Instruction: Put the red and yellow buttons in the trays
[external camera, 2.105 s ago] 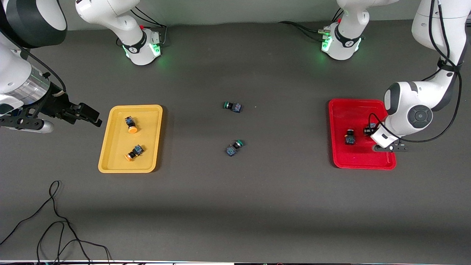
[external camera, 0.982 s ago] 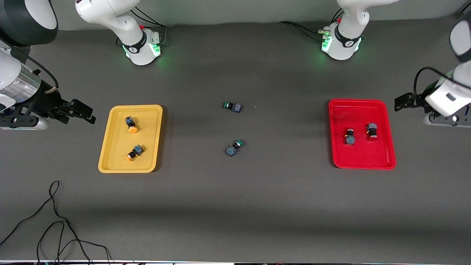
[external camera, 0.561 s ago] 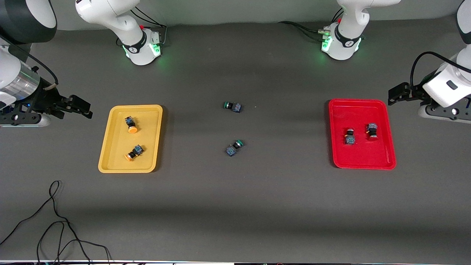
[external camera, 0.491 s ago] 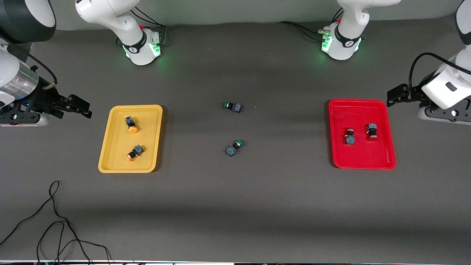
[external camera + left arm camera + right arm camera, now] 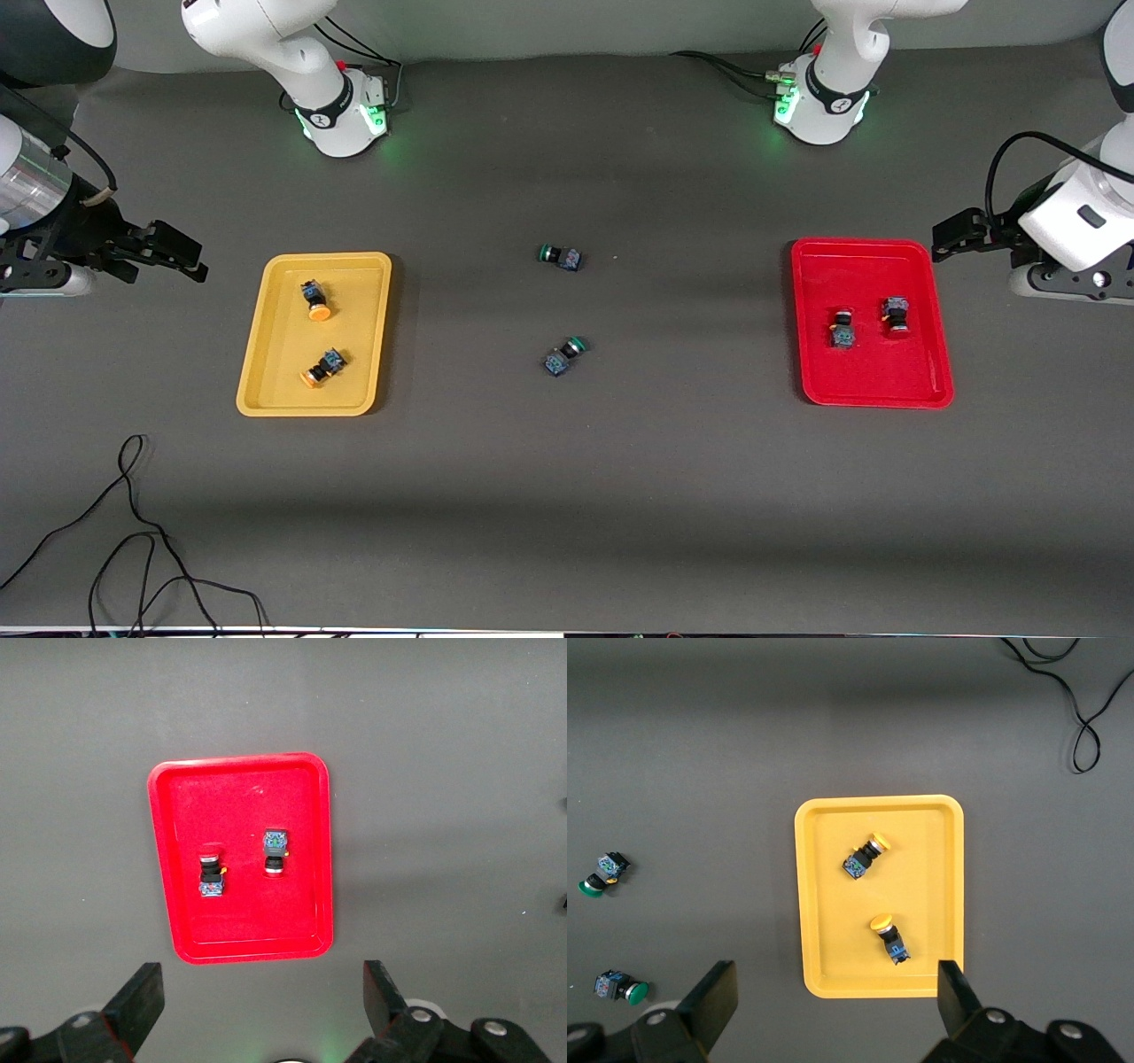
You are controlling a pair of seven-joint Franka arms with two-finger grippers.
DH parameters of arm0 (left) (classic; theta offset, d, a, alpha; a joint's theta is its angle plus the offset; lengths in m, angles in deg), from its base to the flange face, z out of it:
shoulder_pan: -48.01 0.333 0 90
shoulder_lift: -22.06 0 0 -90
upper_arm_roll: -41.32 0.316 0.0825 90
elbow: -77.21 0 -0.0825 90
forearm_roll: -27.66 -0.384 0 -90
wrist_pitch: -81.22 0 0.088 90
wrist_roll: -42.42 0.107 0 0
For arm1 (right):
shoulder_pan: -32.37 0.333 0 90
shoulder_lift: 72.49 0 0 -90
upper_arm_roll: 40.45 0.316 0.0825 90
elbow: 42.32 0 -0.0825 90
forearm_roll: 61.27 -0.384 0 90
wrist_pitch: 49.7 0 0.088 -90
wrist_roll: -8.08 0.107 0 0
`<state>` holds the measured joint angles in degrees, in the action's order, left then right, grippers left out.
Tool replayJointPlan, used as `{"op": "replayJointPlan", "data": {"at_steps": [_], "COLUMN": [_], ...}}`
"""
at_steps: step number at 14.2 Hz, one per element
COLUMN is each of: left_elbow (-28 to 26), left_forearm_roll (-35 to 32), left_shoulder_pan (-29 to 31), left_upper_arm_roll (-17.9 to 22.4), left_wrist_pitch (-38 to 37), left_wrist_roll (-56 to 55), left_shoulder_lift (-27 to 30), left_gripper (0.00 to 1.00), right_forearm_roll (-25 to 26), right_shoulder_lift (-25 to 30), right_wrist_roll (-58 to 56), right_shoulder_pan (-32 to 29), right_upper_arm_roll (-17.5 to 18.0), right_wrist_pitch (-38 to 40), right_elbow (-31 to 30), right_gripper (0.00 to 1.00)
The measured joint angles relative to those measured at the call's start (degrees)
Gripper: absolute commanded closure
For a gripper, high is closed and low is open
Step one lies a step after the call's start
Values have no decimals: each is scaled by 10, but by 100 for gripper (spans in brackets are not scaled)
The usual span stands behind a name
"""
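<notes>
The yellow tray [image 5: 354, 310] holds two yellow-capped buttons [image 5: 314, 301] [image 5: 322, 367]. The red tray [image 5: 868, 377] holds two red-capped buttons [image 5: 842, 328] [image 5: 897, 315]. My left gripper [image 5: 946, 239] is open and empty, up over the table beside the red tray at the left arm's end. My right gripper [image 5: 182, 257] is open and empty, over the table beside the yellow tray at the right arm's end. The left wrist view shows the left gripper [image 5: 261, 992], the red tray [image 5: 248, 921] and both red buttons [image 5: 210, 871] [image 5: 275, 850]. The right wrist view shows the right gripper [image 5: 834, 992], the yellow tray [image 5: 824, 904] and both yellow buttons [image 5: 866, 855] [image 5: 888, 937].
Two green-capped buttons [image 5: 560, 257] [image 5: 564, 354] lie on the table between the trays; they also show in the right wrist view [image 5: 601, 873] [image 5: 620, 988]. A black cable [image 5: 133, 523] lies near the front edge at the right arm's end. The arm bases [image 5: 341, 115] [image 5: 819, 106] stand along the back.
My left gripper has left the red tray, with a second red button now lying in it, and has drawn away to the left arm's end. My right gripper has drawn back from the yellow tray.
</notes>
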<state>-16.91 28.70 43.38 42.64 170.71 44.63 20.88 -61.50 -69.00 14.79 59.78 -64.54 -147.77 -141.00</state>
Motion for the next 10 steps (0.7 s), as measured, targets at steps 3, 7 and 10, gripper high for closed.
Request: {"op": "replayJointPlan", "data": {"at_steps": [3,7,10], "left_elbow": [1,2,2], "left_forearm_roll": [-1,-3,-5], "left_shoulder_pan": [0,0,0], "left_upper_arm_roll": [0,0,0], "left_wrist_pitch": [0,0,0], "left_wrist_roll": [0,2,7], "left_shoulder_lift": [0,1,1], "left_gripper": [0,0,0], "right_forearm_roll": [0,-1,-24], "right_shoulder_lift": [0,0,1], "right_wrist_roll": [-2,-2,-2], "right_shoulder_pan": [-73,-209,-260], "right_upper_arm_roll": [63,201,247], "right_wrist_pitch": [1,21,23], "right_elbow": [0,0,2], "right_gripper": [0,0,0]}}
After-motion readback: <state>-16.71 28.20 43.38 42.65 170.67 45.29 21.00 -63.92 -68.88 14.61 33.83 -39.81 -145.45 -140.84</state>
